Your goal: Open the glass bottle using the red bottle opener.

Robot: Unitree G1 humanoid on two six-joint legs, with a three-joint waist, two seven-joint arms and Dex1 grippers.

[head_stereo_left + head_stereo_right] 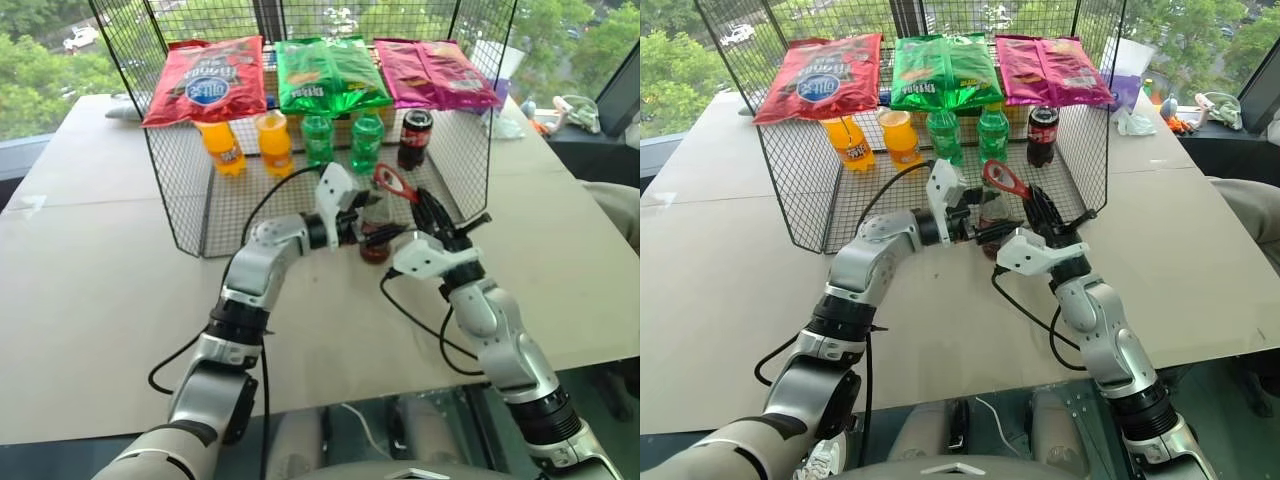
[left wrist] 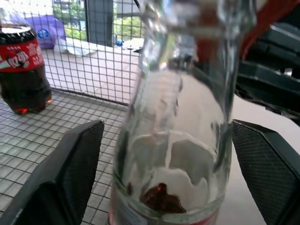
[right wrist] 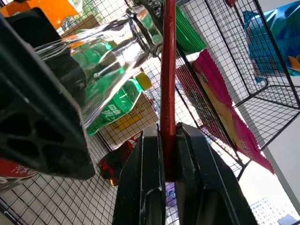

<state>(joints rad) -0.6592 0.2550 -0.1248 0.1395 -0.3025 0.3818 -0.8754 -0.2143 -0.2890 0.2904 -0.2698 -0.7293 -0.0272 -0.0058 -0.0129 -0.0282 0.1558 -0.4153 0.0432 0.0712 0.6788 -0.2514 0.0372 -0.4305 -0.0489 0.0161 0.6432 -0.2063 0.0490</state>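
Observation:
The glass bottle (image 1: pixel 376 248) stands upright on the table just in front of the wire basket, with dark cola low in it. My left gripper (image 1: pixel 374 230) straddles the bottle's body; in the left wrist view both black fingers (image 2: pixel 70 173) stand apart from the glass bottle (image 2: pixel 173 140), so the gripper (image 2: pixel 166 127) is open. My right gripper (image 1: pixel 422 205) is shut on the handle of the red bottle opener (image 1: pixel 394 182), whose ring head sits at the top of the bottle's neck. In the right wrist view the opener (image 3: pixel 168 84) runs up from the shut gripper (image 3: pixel 168 129) past the bottle's mouth (image 3: pixel 140 28).
Behind the bottle a black wire basket (image 1: pixel 180 190) holds orange bottles (image 1: pixel 225 148), green bottles (image 1: pixel 318 138) and a dark plastic cola bottle (image 1: pixel 414 138), with snack bags (image 1: pixel 205 82) leaning above. Black cables (image 1: pixel 410 310) trail on the beige table. Clutter (image 1: pixel 570 110) lies at the far right.

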